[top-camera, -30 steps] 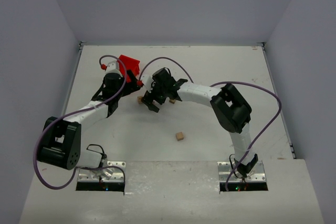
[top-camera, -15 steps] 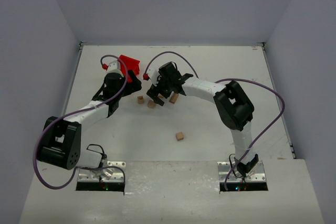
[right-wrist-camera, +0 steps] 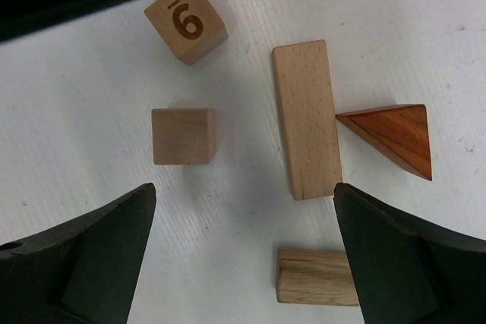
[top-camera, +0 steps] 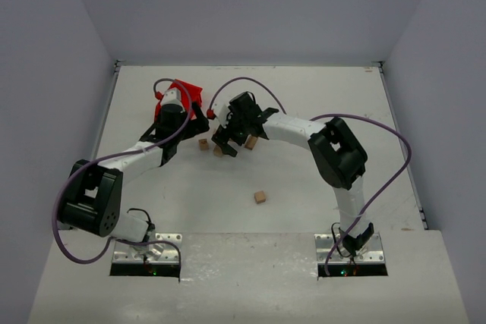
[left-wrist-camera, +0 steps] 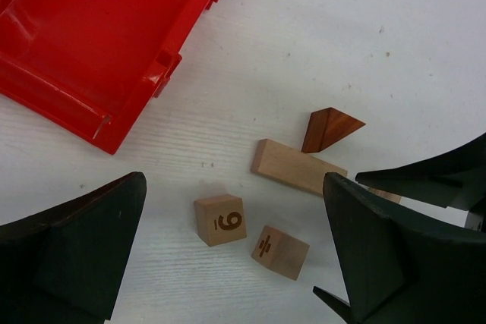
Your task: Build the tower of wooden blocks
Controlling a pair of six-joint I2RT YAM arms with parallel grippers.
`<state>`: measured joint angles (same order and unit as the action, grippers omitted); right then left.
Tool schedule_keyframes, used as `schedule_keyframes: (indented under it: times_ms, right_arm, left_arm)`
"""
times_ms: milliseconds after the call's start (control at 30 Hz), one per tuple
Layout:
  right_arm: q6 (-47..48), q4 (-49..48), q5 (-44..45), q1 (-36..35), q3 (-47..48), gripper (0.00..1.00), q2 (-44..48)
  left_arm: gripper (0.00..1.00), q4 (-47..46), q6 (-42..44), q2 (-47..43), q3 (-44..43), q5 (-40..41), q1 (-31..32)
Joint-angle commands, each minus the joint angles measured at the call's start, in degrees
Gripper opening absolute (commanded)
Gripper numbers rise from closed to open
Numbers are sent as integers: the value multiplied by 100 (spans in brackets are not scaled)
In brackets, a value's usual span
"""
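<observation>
Several wooden pieces lie loose and flat on the white table, none stacked. In the right wrist view there is a pale cube marked 9 (right-wrist-camera: 186, 22), a plain cube (right-wrist-camera: 183, 136), a long slab (right-wrist-camera: 306, 119), a reddish-brown wedge (right-wrist-camera: 391, 138) touching the slab, and a short block (right-wrist-camera: 315, 276). My right gripper (right-wrist-camera: 243, 263) hangs open and empty above them. My left gripper (left-wrist-camera: 235, 263) is open and empty over the 9 cube (left-wrist-camera: 220, 219) and a cube with a division sign (left-wrist-camera: 280, 251). The slab (left-wrist-camera: 298, 167) and wedge (left-wrist-camera: 331, 127) lie beyond.
A red plastic bin (top-camera: 186, 90) stands just beyond the left gripper (top-camera: 196, 123), and its corner shows in the left wrist view (left-wrist-camera: 114, 43). The two grippers are close together over the pile. One lone cube (top-camera: 260, 197) lies nearer the bases.
My right gripper has moved a little to the right, uncovering a second cube beside the first. My left gripper has shifted slightly toward the red bin.
</observation>
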<state>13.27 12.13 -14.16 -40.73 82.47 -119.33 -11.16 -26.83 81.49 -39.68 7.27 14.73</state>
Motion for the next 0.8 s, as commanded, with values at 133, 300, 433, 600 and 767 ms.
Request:
schedule_keyframes:
  times_ms: [133, 300, 433, 600, 767]
  right_arm:
    - [18, -208, -13, -31, -15, 99, 196]
    - [260, -195, 180, 41, 101, 99, 34]
    - [264, -66, 121, 189, 279, 99, -119]
    - [290, 77, 97, 246, 461, 99, -304]
    - [299, 91, 183, 250, 492, 99, -405]
  left_arm:
    - [100, 299, -133, 280, -461, 442, 306]
    - [100, 340, -200, 198, -368, 540, 320]
    - [100, 318, -192, 224, -373, 532, 320]
    - [100, 278, -147, 292, -391, 503, 320]
    - [100, 222, -135, 321, -365, 503, 329]
